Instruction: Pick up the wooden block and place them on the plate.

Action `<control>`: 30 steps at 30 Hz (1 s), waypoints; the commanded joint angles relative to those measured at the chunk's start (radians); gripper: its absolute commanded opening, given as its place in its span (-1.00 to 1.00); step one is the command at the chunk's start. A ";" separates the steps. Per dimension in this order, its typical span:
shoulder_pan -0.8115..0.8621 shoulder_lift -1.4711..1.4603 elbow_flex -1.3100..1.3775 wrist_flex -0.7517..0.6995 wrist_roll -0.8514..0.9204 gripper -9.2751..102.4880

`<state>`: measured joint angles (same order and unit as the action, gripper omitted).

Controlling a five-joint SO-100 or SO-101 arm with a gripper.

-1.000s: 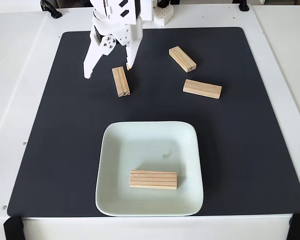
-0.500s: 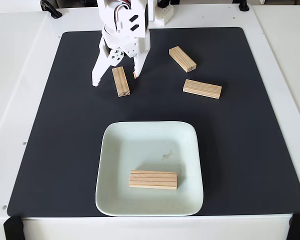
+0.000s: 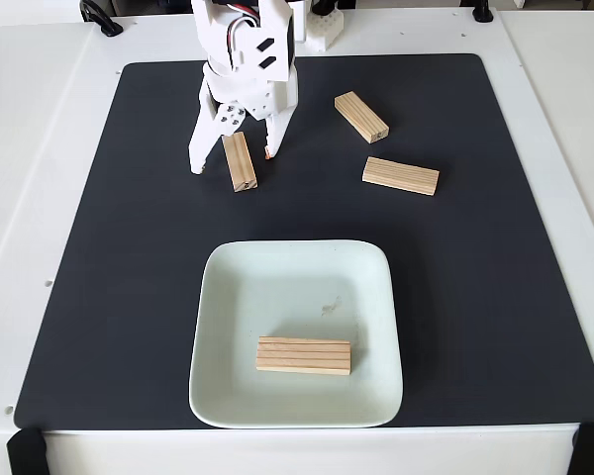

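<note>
In the fixed view my white gripper (image 3: 233,162) stands open over the far left of the mat. Its fingers straddle the upper part of a wooden block (image 3: 241,163) that lies lengthwise on the mat. Two more wooden blocks lie to the right: one slanted (image 3: 361,117) and one nearly level (image 3: 401,176). Another wooden block (image 3: 304,355) rests flat inside the pale mint plate (image 3: 233,297), near its front edge.
A black mat (image 3: 495,297) covers most of the white table (image 3: 30,198). Black clamps sit at the table's front corners (image 3: 25,450) and far edge (image 3: 99,15). Open mat lies left, right and behind the plate.
The gripper has moved right and toward the near side, from left of the block to straddling it. The blocks and plate have not moved.
</note>
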<state>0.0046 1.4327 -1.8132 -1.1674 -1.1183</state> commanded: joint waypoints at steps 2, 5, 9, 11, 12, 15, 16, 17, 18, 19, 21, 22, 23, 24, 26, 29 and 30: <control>-0.009 -0.002 0.009 0.011 -0.011 -0.49; -0.009 -0.002 0.002 0.012 -0.011 -0.78; -0.006 -0.002 0.000 0.012 -0.011 -0.82; -0.003 -0.002 0.000 0.012 -0.011 -0.84; -0.003 -0.002 0.000 0.011 -0.011 -0.85; -0.006 0.006 -0.002 0.002 -0.009 -0.84; -0.008 0.012 -0.002 -0.002 -0.005 -0.84; -0.005 0.015 -0.002 -0.003 0.002 -0.84; 0.000 0.020 -0.002 -0.003 0.005 -0.84; 0.003 0.035 0.000 -0.003 0.008 -0.84; 0.000 0.107 -0.002 -0.006 0.020 -0.84; -0.002 0.155 -0.003 -0.006 0.049 -0.84; -0.003 0.204 -0.008 -0.005 0.087 -0.84; -0.008 0.250 -0.011 -0.005 0.127 -0.84; -0.014 0.347 -0.015 -0.005 0.222 -0.84; -0.035 0.505 -0.015 0.005 0.411 -0.84; -0.043 0.558 -0.015 0.006 0.480 -0.84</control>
<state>-0.0153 1.8270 -1.8316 -1.1720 -0.8145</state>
